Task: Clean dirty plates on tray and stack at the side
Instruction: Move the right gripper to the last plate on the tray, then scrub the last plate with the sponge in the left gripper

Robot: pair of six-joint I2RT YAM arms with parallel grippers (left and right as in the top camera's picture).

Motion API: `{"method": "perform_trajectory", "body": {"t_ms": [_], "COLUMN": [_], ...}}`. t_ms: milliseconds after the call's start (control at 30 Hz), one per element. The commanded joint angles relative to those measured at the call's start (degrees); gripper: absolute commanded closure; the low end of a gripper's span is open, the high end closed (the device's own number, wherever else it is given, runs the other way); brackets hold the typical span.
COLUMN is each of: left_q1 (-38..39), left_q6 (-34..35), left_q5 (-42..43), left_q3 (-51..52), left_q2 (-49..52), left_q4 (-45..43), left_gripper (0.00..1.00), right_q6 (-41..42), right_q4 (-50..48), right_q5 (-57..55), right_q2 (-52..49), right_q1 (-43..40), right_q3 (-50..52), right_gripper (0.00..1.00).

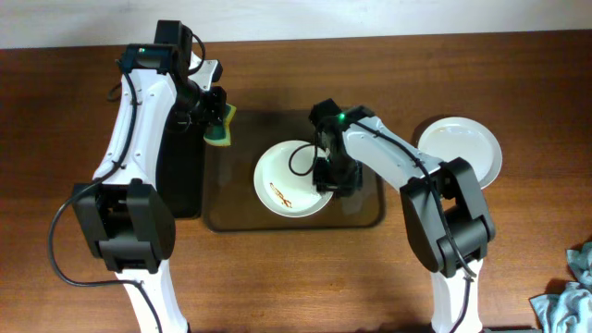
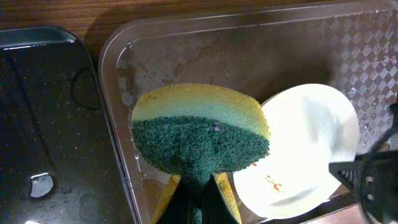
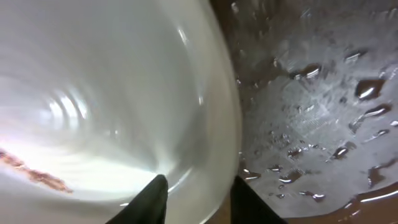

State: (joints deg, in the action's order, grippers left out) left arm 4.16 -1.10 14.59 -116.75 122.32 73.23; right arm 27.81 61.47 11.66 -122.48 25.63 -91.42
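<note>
**Fig.: wipe stage, seen from above the desk (image 1: 55,111).** The dirty plate (image 1: 291,178) lay near the ctr of the brown tray (image 1: 365,217), its brown-orange smear (image 1: 280,196) not yet wiped. The R end effector (image 1: 326,176) was partly open around the plate's rim on the R-arm side. One finger (image 3: 151,200) sat inside the bowl & the other outside the lip. The L end effector (image 2: 198,202) was clamped on a sponge (image 2: 199,134) (yellow foam w/ green scouring layer), held over the tray's L end, apart from the plate. A second white plate (image 1: 460,148), no smear visible, sat on the desk beyond the tray's R end; whether others lay under it could not be told. A narrower black tray (image 1: 180,176) lay just beside the brown one, L side.

**Handling (judgement).** The plate was prob. stiff, brittle & fairly light. Glaze plus the wet tray made it slippery, so a shallow rim pinch could slide or pivot. Best hold: the rim, deep enough to bear on the lip & clear of the smear, leaving the ctr open to the sponge. The sponge was soft & compressible, so light pressure should suffice.
</note>
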Motion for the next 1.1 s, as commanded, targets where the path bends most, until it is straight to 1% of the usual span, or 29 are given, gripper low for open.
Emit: {"method": "perform_trajectory", "body": {"t_ms": [0, 33, 100, 133, 200, 267, 333, 367, 400, 433, 467, 500, 533, 600, 633, 700, 767, 833, 900, 933, 967, 1000, 1033, 1067], "left_q1": [0.2, 0.2, 0.2, 0.2, 0.2, 0.2, 0.2, 0.2, 0.2, 0.2, 0.2, 0.2, 0.2, 1.1, 2.2, 3.7, 5.2, 7.3, 8.6, 8.8, 8.8, 8.8, 8.8, 8.8], "left_q6": [-1.1, -1.1, -1.1, -1.1, -1.1, -1.1, -1.1, -1.1, -1.1, -1.1, -1.1, -1.1, -1.1, -1.1, -1.1, -1.1, -1.1, -1.1, 2.2, 2.9, 3.0, 3.0, 3.0, 3.0], "left_q5": [0.7, 0.7, 0.7, 0.7, 0.7, 0.7, 0.7, 0.7, 0.7, 0.7, 0.7, 0.7, 0.7, 0.7, 0.7, 0.7, 0.7, 0.7, 0.7, 0.7, 0.7, 0.9, 2.8, 8.3], "left_q3": [-0.4, -0.4, -0.4, -0.4, -0.4, -0.4, -0.4, -0.4, -0.4, -0.4, -0.4, -0.4, -0.4, 0.4, 2.6, 7.1, 13.4, 20.6, 27.9, 30.0, 31.9, 33.1, 33.1, 33.0], "left_q2": [0.0, 0.0, 0.0, 0.0, 0.0, 0.0, 0.0, 0.0, 0.0, 0.0, 0.0, 0.0, 0.0, 0.0, 0.3, 0.7, 0.7, 0.7, 0.7, 0.7, 0.7, 0.9, 0.9, 0.9], "left_q4": [0.1, 0.0, -0.1, -0.1, -0.2, -0.1, -0.1, -0.1, -0.1, -0.1, -0.1, -0.1, -0.1, -0.4, -1.7, -4.5, -8.8, -16.1, -26.4, -29.5, -31.8, -31.8, -30.9, -32.1], "left_gripper": [0.99, 0.99, 0.99, 0.99, 0.99, 0.99, 0.99, 0.99, 0.99, 0.99, 0.99, 0.99, 0.99, 0.99, 0.99, 0.99, 0.99, 0.99, 0.99, 0.99, 0.99, 0.99, 1.00, 0.99], "right_q6": [-15.9, -21.4, -30.6, -34.7, -40.6, -40.9, -40.9, -40.2, -38.2, -36.3, -34.1, -30.7, -23.3, -2.1, 7.9, 14.7, 15.8, 15.8, 15.8, 15.7, 15.6, 15.6, 15.5, 15.5], "right_q4": [-0.2, -2.2, -5.6, -5.7, -5.4, -6.2, -8.0, -8.3, -8.4, -8.4, -8.3, -7.9, -6.5, -3.1, -3.9, -7.2, -9.2, -9.9, -10.2, -10.1, -10.2, -10.2, -10.3, -10.3], "right_q5": [-2.0, -5.2, -6.2, -6.0, -4.0, -1.4, 2.8, 3.1, 2.9, 2.7, 2.7, 2.8, 3.2, 3.0, 2.0, -1.7, -2.3, -2.2, -2.2, -2.2, -2.2, -2.2, -2.2, -2.2], "right_q2": [0.6, 0.6, -0.8, -2.3, -5.4, -6.9, -7.9, -8.3, -8.9, -9.0, -9.0, -9.0, -9.0, -9.0, -9.0, -9.0, -9.0, -9.0, -9.0, -9.0, -9.0, -9.0, -9.0, -9.0], "right_q1": [-2.4, -3.6, -5.1, -5.5, -5.4, -5.4, -5.3, -5.3, -5.3, -5.3, -5.4, -5.4, -5.4, -4.7, -3.2, -0.6, 0.6, 0.6, 0.6, 0.6, 0.6, 0.6, 0.6, 0.6], "right_q3": [-7.9, -8.7, -8.3, -8.3, -8.3, -8.3, -8.3, -8.3, -8.3, -8.3, -8.3, -8.3, -8.3, -7.9, -6.9, -4.7, -2.5, -1.6, -1.6, -1.6, -1.6, -1.6, -1.6, -1.6], "right_gripper": [0.39, 0.32, 0.33, 0.33, 0.38, 0.51, 0.59, 0.62, 0.77, 0.89, 0.93, 0.96, 0.96, 0.96, 0.96, 0.96, 0.96, 0.96, 0.96, 0.96, 0.96, 0.96, 0.96, 0.96]}}
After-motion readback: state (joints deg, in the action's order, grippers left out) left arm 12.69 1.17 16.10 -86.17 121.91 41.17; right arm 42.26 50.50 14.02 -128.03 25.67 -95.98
